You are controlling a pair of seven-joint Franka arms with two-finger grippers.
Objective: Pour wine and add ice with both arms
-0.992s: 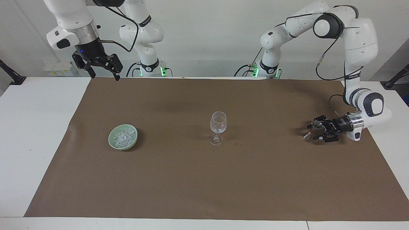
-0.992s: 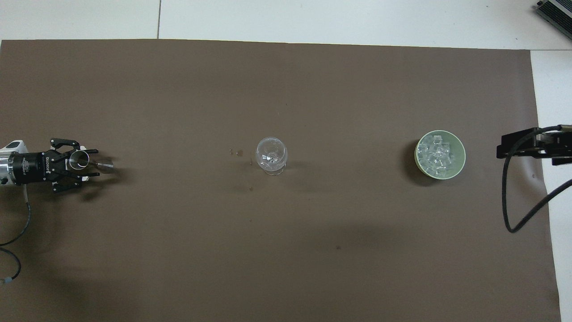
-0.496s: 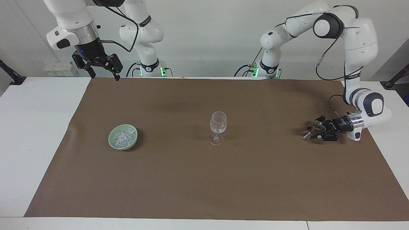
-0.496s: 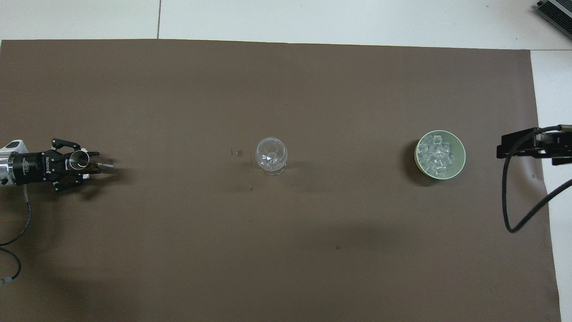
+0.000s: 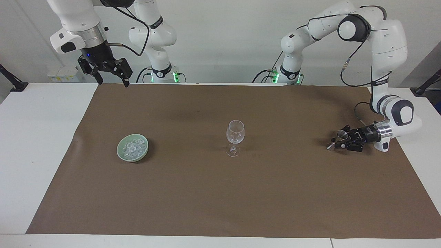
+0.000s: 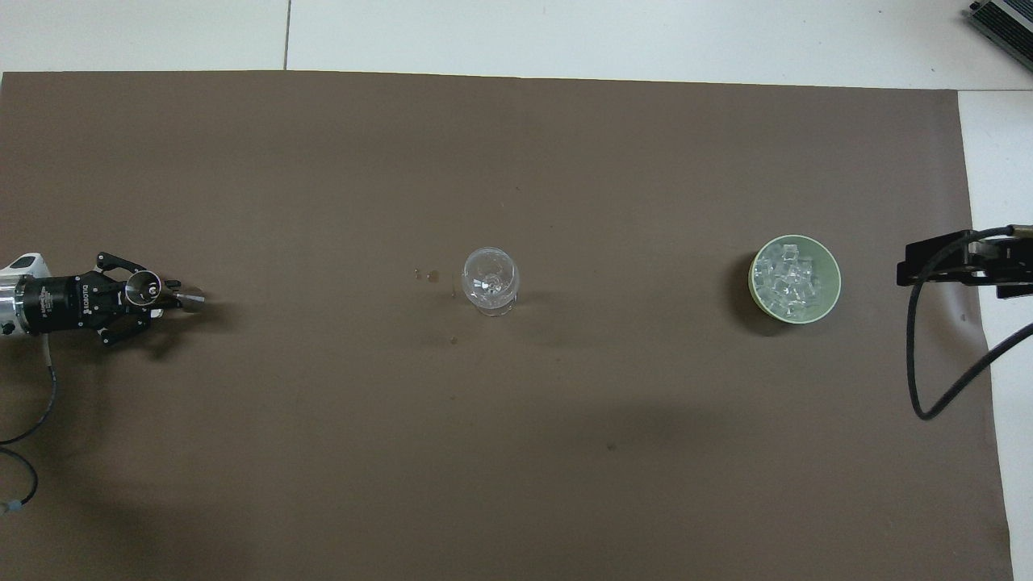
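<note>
- big sheet of matte brown paper (image 5: 220,193), spread flat under both the left gripper (image 5: 337,142) and the right gripper (image 5: 113,82)
- white tabletop (image 5: 41,137) poking out around the paper; the right gripper hangs up by the paper's edge there
- couple of tiny dark spots (image 6: 433,276) on the paper, just beside the glass, toward the left arm's end
- small white boxes (image 5: 63,74) by the wall, near the right gripper
- black slanted bracket (image 5: 10,81) on the table edge, a bit further out from that gripper

Brown mat (image 5: 220,193) covering white table (image 5: 38,144), pale green bowl (image 5: 121,153) holding clear whitish ice (image 5: 133,147), clear wine glass (image 5: 235,132) standing, white arms (image 5: 389,44) showing black cables, silver wrist rings.
</note>
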